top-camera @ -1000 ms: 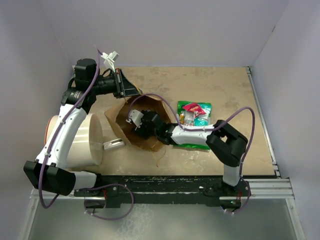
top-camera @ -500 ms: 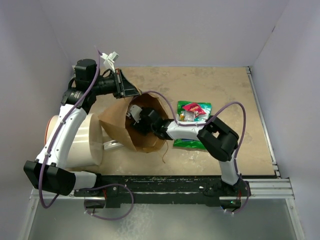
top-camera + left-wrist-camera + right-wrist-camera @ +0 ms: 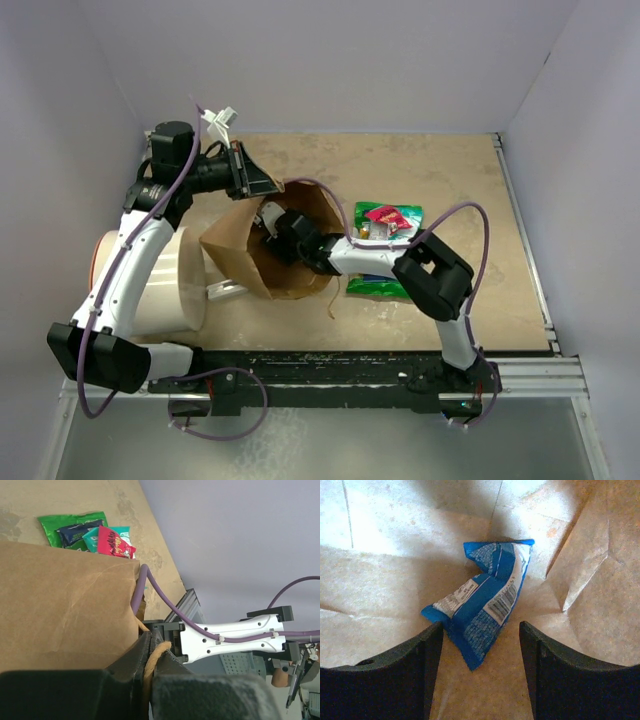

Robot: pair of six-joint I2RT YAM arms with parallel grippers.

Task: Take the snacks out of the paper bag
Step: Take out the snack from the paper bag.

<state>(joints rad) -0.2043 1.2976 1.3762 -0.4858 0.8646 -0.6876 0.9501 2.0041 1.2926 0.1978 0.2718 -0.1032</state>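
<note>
Reaching into paper bag for blue packet.
Right gripper open, empty, framing it; next: close. Left gripper clamped on bag handle.

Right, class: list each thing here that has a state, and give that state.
paper bag, tilted, mouth held open
blue packet, inside the bag, ungripped
other snack packets, out on the table
left fingers, shut on the bag's handle
right fingers, open, astride the blue packet

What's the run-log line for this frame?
left gripper: shut on bag handle | right gripper: open inside paper bag, straddling blue packet | snack pile: on table beside bag
</note>
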